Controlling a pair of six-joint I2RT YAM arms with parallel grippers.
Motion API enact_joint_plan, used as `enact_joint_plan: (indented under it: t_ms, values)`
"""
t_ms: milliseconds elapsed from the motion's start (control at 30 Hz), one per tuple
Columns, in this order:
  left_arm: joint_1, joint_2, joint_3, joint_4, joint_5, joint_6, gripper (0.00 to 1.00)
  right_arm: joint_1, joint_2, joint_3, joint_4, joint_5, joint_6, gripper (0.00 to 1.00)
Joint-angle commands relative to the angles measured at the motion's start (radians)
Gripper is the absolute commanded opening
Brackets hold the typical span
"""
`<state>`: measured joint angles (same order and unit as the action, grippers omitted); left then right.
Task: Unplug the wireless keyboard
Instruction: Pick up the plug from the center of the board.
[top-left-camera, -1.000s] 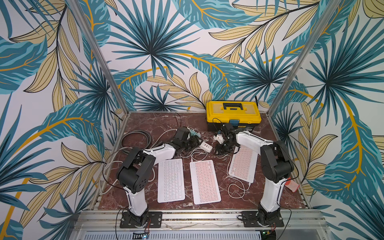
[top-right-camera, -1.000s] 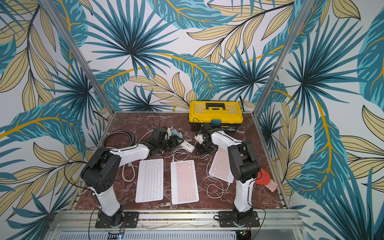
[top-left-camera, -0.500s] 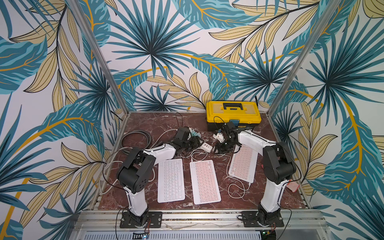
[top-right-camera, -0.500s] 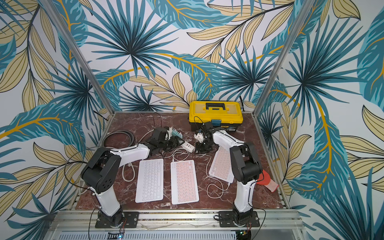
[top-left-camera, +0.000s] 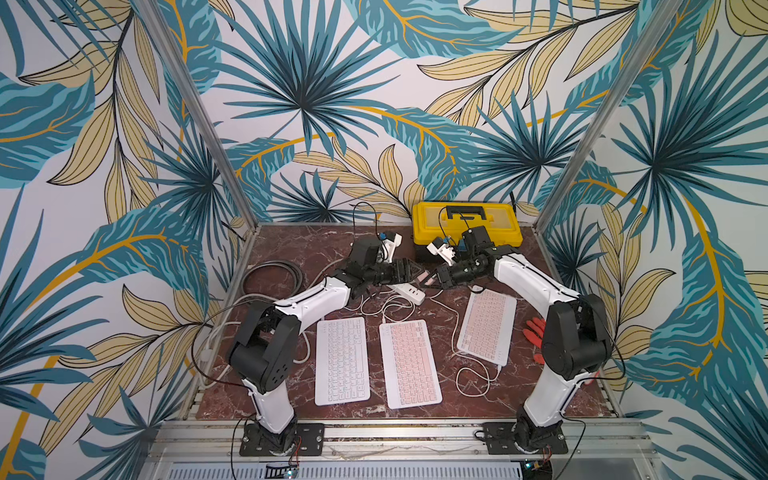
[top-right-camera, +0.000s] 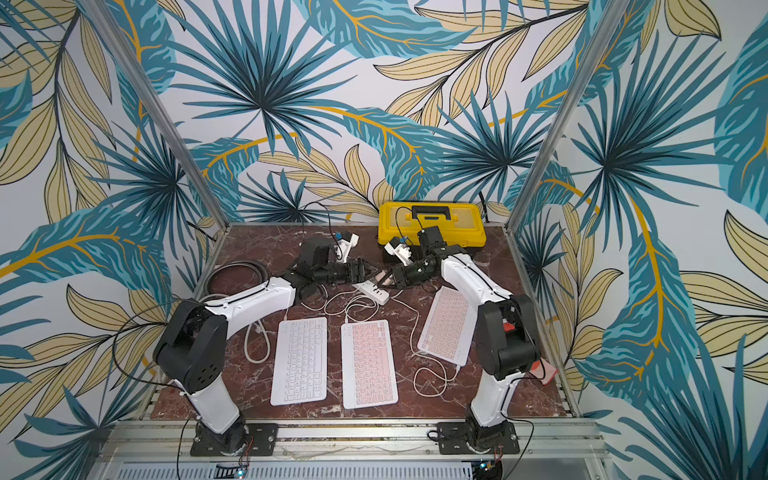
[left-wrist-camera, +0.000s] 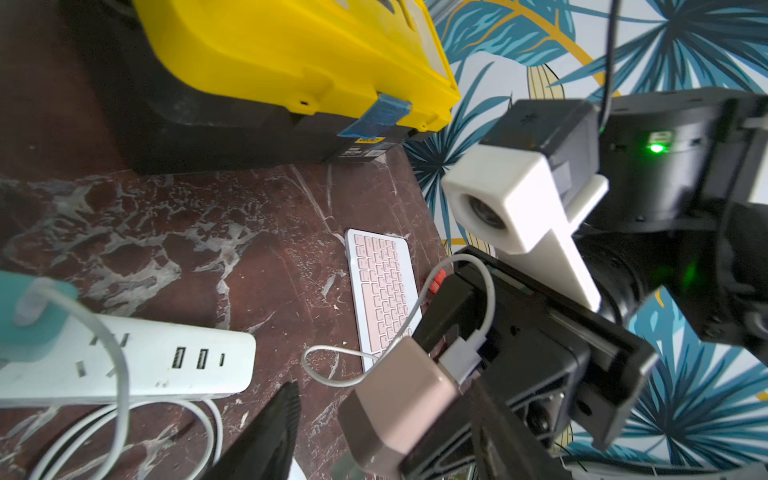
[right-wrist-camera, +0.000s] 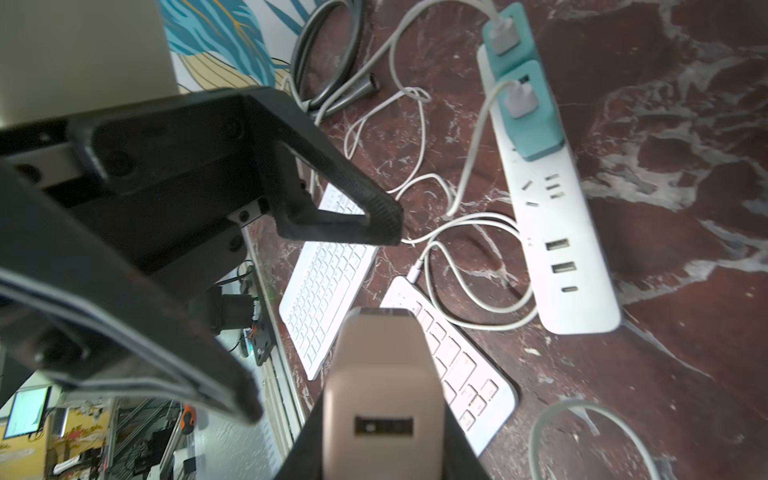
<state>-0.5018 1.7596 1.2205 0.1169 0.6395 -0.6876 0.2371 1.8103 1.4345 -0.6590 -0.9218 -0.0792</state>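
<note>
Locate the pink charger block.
In both top views the pink charger block is pinched in the right claw, by the white power strip's end, facing the left claw.

Honestly, nothing legible here. The yellow toolbox has a small sticker on its black base in the left wrist view, but the print is way too blurry. Key legends on the middle keyboard are just specks in both top views, and the monitor in the right wrist view is a smear.
</note>
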Motion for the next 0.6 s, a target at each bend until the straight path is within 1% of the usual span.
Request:
enact_joint_plan:
  t_ms: [0, 67, 200, 333, 433, 567]
  values:
    - [0.023, -0.033, 0.026, 0.032, 0.138, 0.059, 0.67, -0.016, -0.036, 0.002, 0.002, -0.167, -0.056, 0.12]
    - [0.026, -0.029, 0.033, 0.054, 0.194, 0.060, 0.67, -0.017, -0.041, -0.005, 0.032, -0.215, -0.047, 0.12]
    - [0.047, -0.026, 0.005, 0.179, 0.270, -0.002, 0.66, -0.018, -0.060, -0.023, 0.099, -0.272, -0.025, 0.12]
    - [0.038, -0.011, 0.015, 0.200, 0.337, -0.007, 0.63, -0.018, -0.061, -0.020, 0.125, -0.300, -0.011, 0.12]
    - [0.035, -0.015, 0.003, 0.225, 0.348, -0.010, 0.59, -0.018, -0.059, -0.022, 0.150, -0.321, 0.008, 0.12]
    - [0.055, -0.017, -0.032, 0.319, 0.356, -0.076, 0.53, -0.018, -0.056, -0.025, 0.165, -0.340, 0.022, 0.12]
